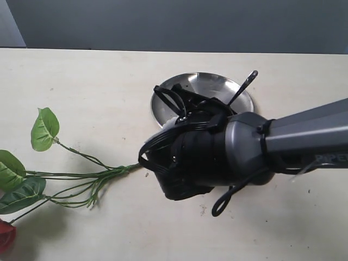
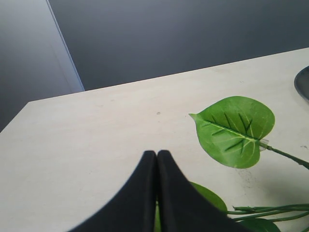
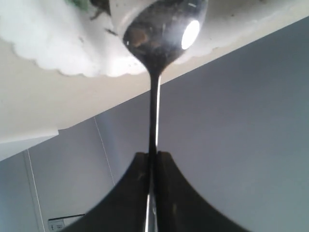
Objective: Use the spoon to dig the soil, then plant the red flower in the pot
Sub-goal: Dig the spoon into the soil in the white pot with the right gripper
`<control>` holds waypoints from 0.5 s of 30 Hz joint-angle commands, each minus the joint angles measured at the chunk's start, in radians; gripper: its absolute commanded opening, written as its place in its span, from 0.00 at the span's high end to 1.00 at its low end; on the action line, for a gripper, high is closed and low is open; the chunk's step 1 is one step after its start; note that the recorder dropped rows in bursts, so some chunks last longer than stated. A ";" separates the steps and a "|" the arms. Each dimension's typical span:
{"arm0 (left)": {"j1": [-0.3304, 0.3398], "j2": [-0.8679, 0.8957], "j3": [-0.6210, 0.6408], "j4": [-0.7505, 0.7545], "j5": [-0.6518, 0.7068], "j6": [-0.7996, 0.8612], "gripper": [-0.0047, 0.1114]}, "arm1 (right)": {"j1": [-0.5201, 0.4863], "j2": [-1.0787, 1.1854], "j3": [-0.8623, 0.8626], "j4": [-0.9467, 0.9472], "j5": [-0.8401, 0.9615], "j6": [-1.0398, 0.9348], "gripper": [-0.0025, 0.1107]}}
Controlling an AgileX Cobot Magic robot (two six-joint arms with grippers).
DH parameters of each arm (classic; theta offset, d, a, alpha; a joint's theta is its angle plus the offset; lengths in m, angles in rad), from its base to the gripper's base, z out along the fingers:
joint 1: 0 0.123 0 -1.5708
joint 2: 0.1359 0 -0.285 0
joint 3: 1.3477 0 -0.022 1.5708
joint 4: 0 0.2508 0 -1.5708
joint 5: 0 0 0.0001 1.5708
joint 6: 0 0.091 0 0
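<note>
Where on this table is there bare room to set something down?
Bare beige tabletop lies behind the artificial red flower's green leaves, left of the shiny round steel plate. Crowded around the plate, where the right gripper's arm hangs.

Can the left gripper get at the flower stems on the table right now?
Probably yes: the left gripper is shut and empty, right by the leaves, and the stems lie in the open, clear of the right arm.

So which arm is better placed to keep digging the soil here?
The right. Its gripper is shut on the spoon, whose bowl is at the white pot. The left gripper is shut and empty, over by the red flower's leaves.
</note>
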 commanded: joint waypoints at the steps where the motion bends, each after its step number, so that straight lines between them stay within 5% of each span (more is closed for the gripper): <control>1: 0.002 -0.002 0.004 0.000 -0.009 -0.002 0.96 | -0.026 -0.009 0.002 -0.066 0.020 -0.004 0.98; 10: 0.002 -0.002 0.004 0.000 -0.009 -0.002 0.96 | -0.024 -0.010 0.006 0.139 -0.017 -0.029 0.98; 15: 0.002 -0.002 0.004 0.000 -0.009 -0.002 0.96 | -0.024 -0.001 0.004 0.056 -0.022 0.032 0.98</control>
